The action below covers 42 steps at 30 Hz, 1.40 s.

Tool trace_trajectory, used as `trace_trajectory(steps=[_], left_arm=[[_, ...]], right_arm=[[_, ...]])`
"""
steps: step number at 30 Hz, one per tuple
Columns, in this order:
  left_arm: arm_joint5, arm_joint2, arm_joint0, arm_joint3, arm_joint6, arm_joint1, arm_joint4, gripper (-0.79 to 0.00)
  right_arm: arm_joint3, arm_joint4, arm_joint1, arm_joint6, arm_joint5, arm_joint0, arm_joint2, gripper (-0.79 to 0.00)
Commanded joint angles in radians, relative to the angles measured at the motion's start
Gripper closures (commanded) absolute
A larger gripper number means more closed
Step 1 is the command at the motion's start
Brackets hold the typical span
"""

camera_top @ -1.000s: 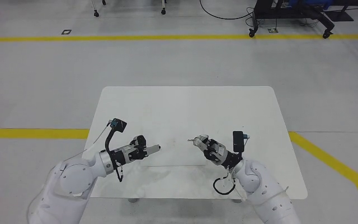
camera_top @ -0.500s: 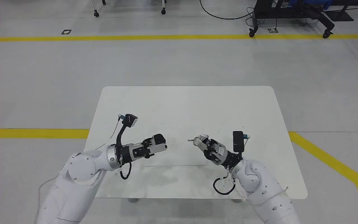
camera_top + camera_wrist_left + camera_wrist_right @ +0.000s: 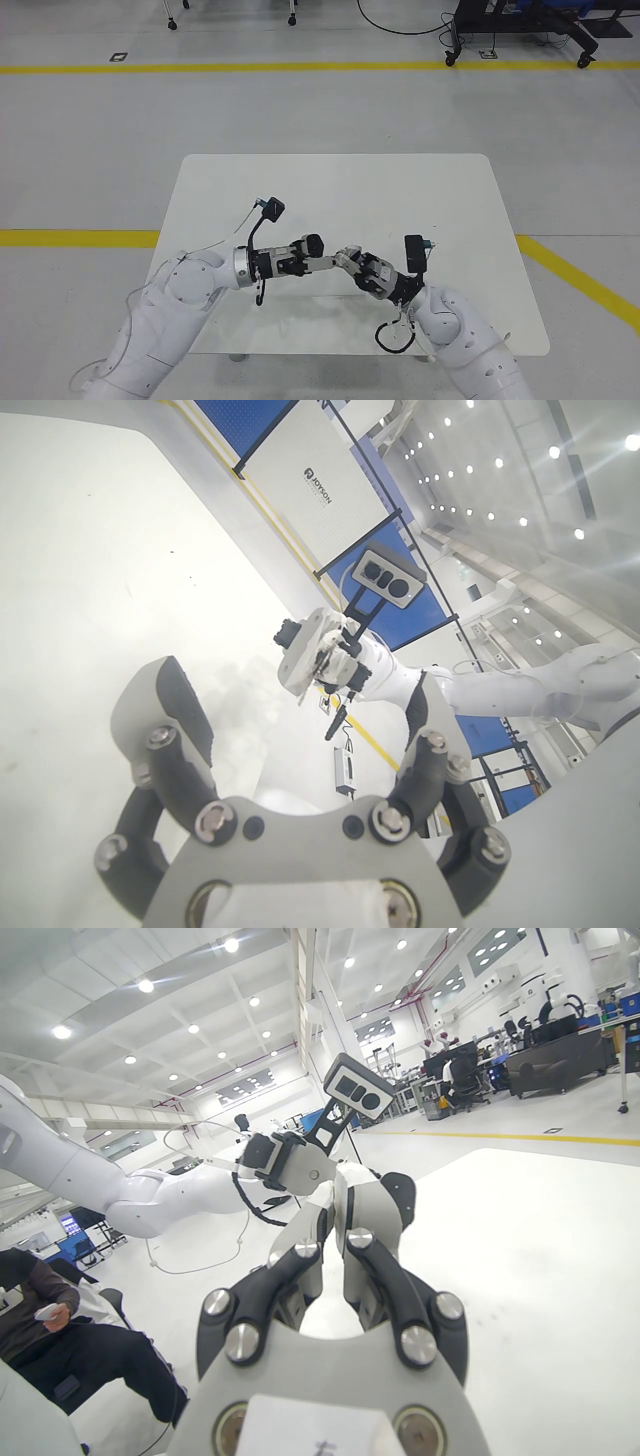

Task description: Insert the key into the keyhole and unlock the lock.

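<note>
My right gripper point(image 3: 347, 259) hangs over the front middle of the white table point(image 3: 330, 185). It is shut on a small metal piece, apparently the key point(image 3: 305, 696), whose thin tip sticks out past the fingers. In the right wrist view its fingers point(image 3: 306, 1228) press together at the gripper point(image 3: 331, 1208). My left gripper point(image 3: 322, 263) sits just left of it, almost touching, tip to tip. The left wrist view shows the left gripper point(image 3: 300, 685) open and holding nothing, with the right gripper point(image 3: 312, 662) a short way ahead. I cannot make out a lock.
The table top around both grippers is bare white. Its front edge point(image 3: 300, 352) runs close below the arms. Grey floor with yellow lines point(image 3: 80, 238) surrounds the table.
My left arm has swung right across the table until its gripper meets the right gripper. The right gripper has shifted slightly left, still shut.
</note>
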Motion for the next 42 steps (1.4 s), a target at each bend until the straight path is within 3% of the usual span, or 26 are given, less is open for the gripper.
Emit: trace_trajectory(steps=[1, 3, 10, 14, 17, 25, 27, 29, 37, 39, 42], left_arm=[[0.003, 0.001, 0.005, -0.004, 0.016, 0.001, 0.023, -0.576], [0.002, 0.001, 0.010, -0.007, 0.025, 0.001, 0.027, -0.416], [-0.018, -0.012, 0.027, -0.016, 0.040, 0.005, 0.016, -0.108], [-0.024, -0.019, 0.033, -0.018, 0.034, 0.008, 0.000, -0.099], [-0.025, -0.018, 0.034, -0.017, 0.026, 0.009, -0.004, -0.163], [-0.020, -0.007, 0.022, -0.012, 0.014, 0.009, -0.011, -0.157], [-0.015, -0.004, 0.018, -0.009, 0.009, 0.009, -0.012, -0.114], [-0.009, -0.002, 0.015, -0.004, 0.009, 0.009, -0.010, 0.000], [-0.017, -0.012, 0.014, -0.005, 0.017, 0.014, 0.025, 0.000], [-0.017, -0.023, 0.017, -0.011, 0.029, 0.017, 0.057, 0.000], [-0.019, -0.050, 0.026, -0.031, 0.036, 0.026, 0.112, 0.000]], right_arm=[[-0.002, 0.023, 0.003, 0.026, 0.000, 0.007, -0.011, 0.000], [-0.001, 0.040, 0.006, 0.043, 0.000, 0.013, -0.018, 0.000], [0.017, 0.079, 0.012, 0.064, 0.000, 0.025, -0.017, 0.000], [0.025, 0.084, 0.013, 0.059, 0.000, 0.026, -0.007, 0.000], [0.026, 0.085, 0.013, 0.060, 0.000, 0.025, -0.005, 0.000], [0.031, 0.089, 0.010, 0.083, 0.000, 0.028, -0.013, 0.000], [0.032, 0.091, 0.009, 0.088, 0.000, 0.029, -0.013, 0.000], [0.031, 0.092, 0.009, 0.093, 0.000, 0.029, -0.014, 0.000], [0.027, 0.102, 0.009, 0.110, 0.000, 0.024, -0.015, 0.000], [0.026, 0.114, 0.010, 0.127, 0.000, 0.024, -0.023, -0.342], [0.020, 0.146, 0.014, 0.161, 0.000, 0.024, -0.035, -0.493]])
